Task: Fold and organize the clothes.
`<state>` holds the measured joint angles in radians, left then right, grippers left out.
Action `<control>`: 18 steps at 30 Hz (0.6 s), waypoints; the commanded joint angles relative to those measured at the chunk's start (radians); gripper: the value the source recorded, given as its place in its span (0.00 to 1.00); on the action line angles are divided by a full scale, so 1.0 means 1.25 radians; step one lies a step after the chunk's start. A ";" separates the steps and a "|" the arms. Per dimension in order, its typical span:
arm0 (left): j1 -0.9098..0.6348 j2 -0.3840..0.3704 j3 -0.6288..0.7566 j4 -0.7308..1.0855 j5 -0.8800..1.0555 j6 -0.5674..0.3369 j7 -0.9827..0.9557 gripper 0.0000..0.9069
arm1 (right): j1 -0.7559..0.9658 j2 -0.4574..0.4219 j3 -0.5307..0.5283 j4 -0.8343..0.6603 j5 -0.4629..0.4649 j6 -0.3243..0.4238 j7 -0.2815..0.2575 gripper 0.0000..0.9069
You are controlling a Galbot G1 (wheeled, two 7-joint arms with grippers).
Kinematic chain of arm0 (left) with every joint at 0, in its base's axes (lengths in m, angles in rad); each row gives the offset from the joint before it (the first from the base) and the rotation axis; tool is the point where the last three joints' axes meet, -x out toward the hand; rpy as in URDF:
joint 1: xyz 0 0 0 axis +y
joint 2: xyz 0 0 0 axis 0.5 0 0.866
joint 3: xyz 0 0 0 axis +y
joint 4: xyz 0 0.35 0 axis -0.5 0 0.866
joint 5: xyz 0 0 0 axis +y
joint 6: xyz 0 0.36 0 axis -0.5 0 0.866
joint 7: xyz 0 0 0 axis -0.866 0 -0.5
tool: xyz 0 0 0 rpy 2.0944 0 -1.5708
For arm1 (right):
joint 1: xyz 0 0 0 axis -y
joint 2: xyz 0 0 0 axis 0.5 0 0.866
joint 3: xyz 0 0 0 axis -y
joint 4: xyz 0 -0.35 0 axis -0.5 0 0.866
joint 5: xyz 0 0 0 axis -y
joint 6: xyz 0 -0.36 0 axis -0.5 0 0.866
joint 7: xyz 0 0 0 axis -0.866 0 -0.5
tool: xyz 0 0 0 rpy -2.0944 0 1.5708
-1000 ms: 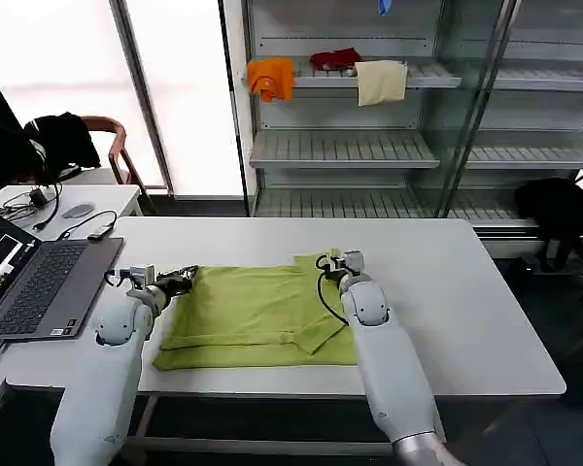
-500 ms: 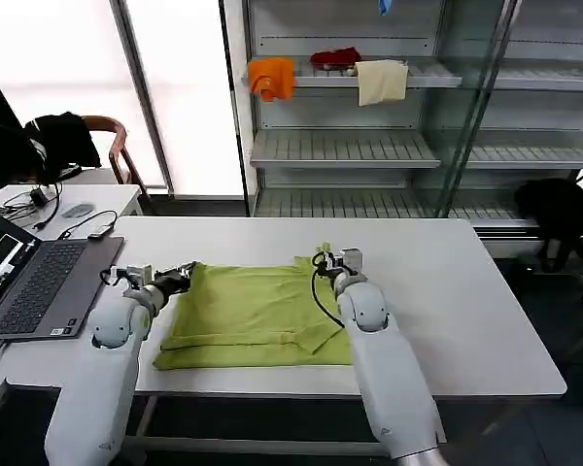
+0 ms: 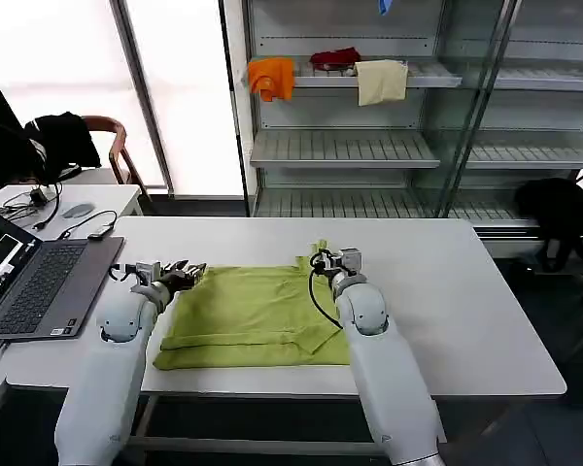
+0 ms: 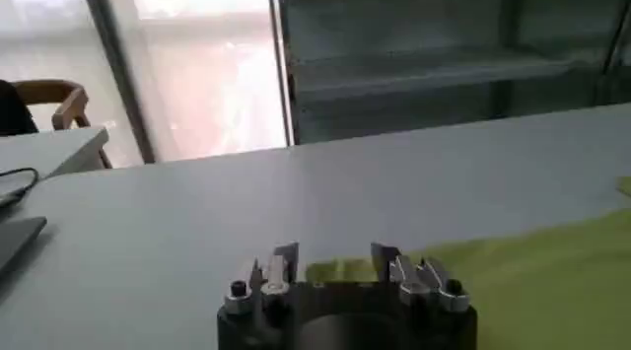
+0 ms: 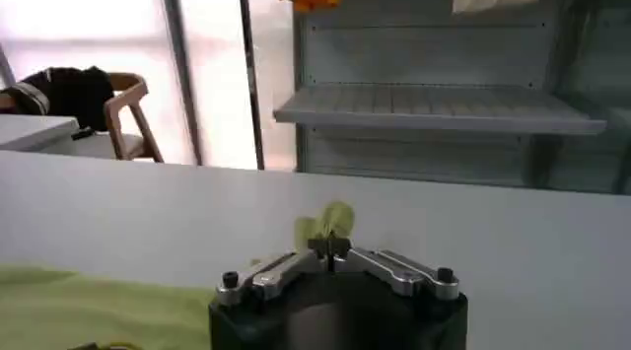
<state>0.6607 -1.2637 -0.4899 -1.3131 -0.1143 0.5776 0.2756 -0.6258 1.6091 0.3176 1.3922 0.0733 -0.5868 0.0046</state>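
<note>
The clothes are one lime yellow-green T-shirt [image 3: 253, 316], spread flat and partly folded on the white table [image 3: 457, 311]. My left gripper [image 3: 189, 272] is at the shirt's far left corner. In the left wrist view it [image 4: 335, 253] is open, with a strip of the shirt [image 4: 532, 268] lying low between its fingers. My right gripper [image 3: 317, 258] is at the shirt's far right corner. In the right wrist view it [image 5: 328, 245] is shut on a small tuft of the shirt [image 5: 331, 220], which pokes up past the fingertips.
An open laptop [image 3: 34, 286] lies on the table's left end. A side table with cables [image 3: 68, 206] and a chair [image 3: 112, 146] stand beyond it. Shelves [image 3: 340, 148] at the back hold orange [image 3: 272, 78], red [image 3: 335, 58] and cream [image 3: 381, 82] cloths.
My left gripper has shifted slightly to the right onto the shirt's far left corner. My right gripper has edged a little to the left and keeps its hold on the far right corner.
</note>
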 commanded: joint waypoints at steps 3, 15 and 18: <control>-0.012 -0.009 -0.010 0.054 0.019 0.000 0.013 0.08 | 0.001 0.006 0.001 0.004 -0.002 0.001 -0.002 0.00; -0.009 -0.014 -0.015 0.050 -0.009 0.001 0.023 0.00 | 0.003 0.005 -0.002 0.006 0.001 0.001 -0.008 0.00; -0.003 -0.015 -0.020 0.031 -0.025 0.000 0.017 0.00 | 0.000 0.005 -0.003 0.012 0.005 0.002 -0.011 0.00</control>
<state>0.6504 -1.2800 -0.5080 -1.2629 -0.1205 0.5769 0.2981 -0.6252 1.6091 0.3142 1.4029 0.0758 -0.5854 -0.0085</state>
